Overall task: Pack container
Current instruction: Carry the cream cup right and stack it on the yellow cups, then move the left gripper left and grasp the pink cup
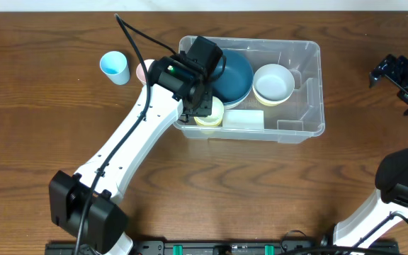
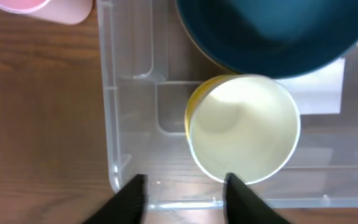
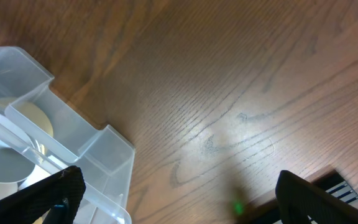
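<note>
The clear container [image 1: 320, 85] stands at the table's middle. In it are a dark blue bowl [image 1: 234, 74], a white bowl [image 1: 273, 83] and an upright pale yellow cup [image 1: 210, 113] at the front left corner. My left gripper [image 1: 198, 106] hangs over that corner. In the left wrist view it [image 2: 185, 185] is open with nothing between its fingers. One fingertip [image 2: 232, 183] is at the rim of the yellow cup [image 2: 244, 127]. My right gripper [image 1: 382, 73] is far to the right, wide open [image 3: 179, 193] over bare wood beside the container's corner [image 3: 114, 146].
A light blue cup [image 1: 115, 67] and a pink cup [image 1: 144, 71] stand on the table left of the container. A white label [image 1: 244, 118] lies on the container's base. The table's front edge shows in the lower right corner of the right wrist view.
</note>
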Controlling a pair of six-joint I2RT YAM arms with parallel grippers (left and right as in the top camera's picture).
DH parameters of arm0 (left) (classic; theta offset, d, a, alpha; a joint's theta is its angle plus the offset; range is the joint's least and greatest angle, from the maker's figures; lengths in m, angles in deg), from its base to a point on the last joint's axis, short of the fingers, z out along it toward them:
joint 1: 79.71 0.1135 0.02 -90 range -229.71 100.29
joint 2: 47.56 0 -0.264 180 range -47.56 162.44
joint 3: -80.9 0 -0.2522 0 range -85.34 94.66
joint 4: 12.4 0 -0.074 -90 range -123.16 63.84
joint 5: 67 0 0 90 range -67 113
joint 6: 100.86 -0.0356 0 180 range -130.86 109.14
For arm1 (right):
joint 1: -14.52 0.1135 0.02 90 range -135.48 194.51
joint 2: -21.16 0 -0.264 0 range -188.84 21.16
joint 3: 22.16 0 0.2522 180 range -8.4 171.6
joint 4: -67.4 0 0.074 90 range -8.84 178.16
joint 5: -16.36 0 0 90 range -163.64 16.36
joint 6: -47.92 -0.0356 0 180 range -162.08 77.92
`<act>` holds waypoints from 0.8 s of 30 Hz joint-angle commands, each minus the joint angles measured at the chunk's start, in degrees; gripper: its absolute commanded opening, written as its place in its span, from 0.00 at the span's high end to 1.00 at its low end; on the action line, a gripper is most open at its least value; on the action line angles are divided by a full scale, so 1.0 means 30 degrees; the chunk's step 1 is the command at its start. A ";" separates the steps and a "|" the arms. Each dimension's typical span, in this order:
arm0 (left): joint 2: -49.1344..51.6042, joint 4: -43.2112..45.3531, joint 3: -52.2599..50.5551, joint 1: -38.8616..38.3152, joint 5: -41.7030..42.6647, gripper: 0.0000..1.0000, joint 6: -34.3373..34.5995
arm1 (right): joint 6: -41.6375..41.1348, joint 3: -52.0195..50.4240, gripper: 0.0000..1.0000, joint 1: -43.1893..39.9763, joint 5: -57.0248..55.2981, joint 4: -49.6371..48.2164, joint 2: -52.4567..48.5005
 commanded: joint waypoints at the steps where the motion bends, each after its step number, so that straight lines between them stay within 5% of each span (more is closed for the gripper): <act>1: -0.0036 0.0255 -0.0175 0.0131 -0.0124 0.41 0.0066 | -0.0342 -0.0007 0.01 -0.0044 -0.0073 0.0022 0.0138; 11: -0.0219 0.0860 0.3446 0.3395 -0.0131 0.21 0.0029 | -0.0342 -0.0007 0.01 -0.0044 -0.0073 0.0022 0.0138; 24: 0.1902 0.1260 0.3825 0.9814 0.0721 0.20 -0.0933 | -0.0342 -0.0007 0.01 -0.0044 -0.0073 0.0022 0.0138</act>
